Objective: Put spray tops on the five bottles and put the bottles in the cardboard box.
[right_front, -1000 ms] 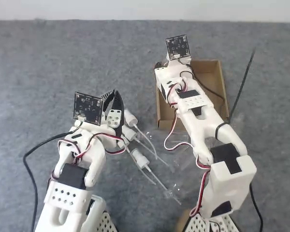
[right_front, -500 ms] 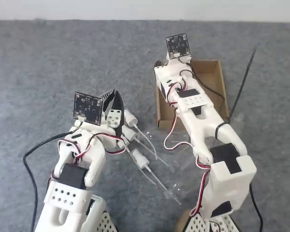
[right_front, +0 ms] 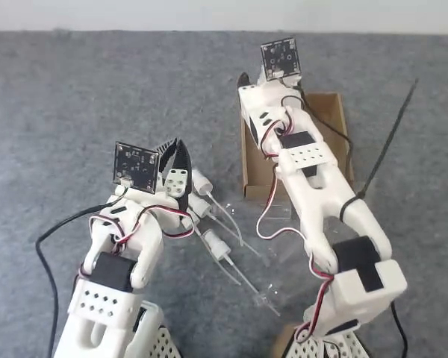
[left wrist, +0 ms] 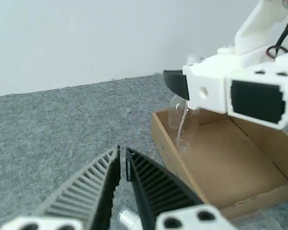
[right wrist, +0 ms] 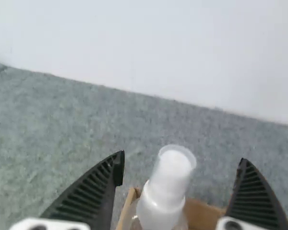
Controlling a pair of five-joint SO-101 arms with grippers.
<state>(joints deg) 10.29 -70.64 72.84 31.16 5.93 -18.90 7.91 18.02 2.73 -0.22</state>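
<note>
A clear bottle (right wrist: 165, 191) with a white spray top stands upright in the far corner of the cardboard box (right_front: 332, 119). My right gripper (right wrist: 181, 160) is open around it, a finger on each side and neither touching. From the left wrist view the same bottle (left wrist: 175, 112) stands inside the box (left wrist: 216, 163) under the right gripper (left wrist: 175, 84). My left gripper (right_front: 173, 145) hovers shut and holds nothing, left of the box. Loose white spray tops (right_front: 204, 181) with long tubes lie on the carpet beside it, one more (right_front: 216, 245) nearer the arm bases.
Grey carpet covers the table, with open room to the left and at the back. Something of clear plastic (right_front: 280, 220) lies between the two arms; what it is I cannot tell. A black cable (right_front: 381, 149) runs along the right of the box.
The right arm has risen and shifted toward the far side of the box, and one black finger now shows beyond its wrist. The left arm has kept still.
</note>
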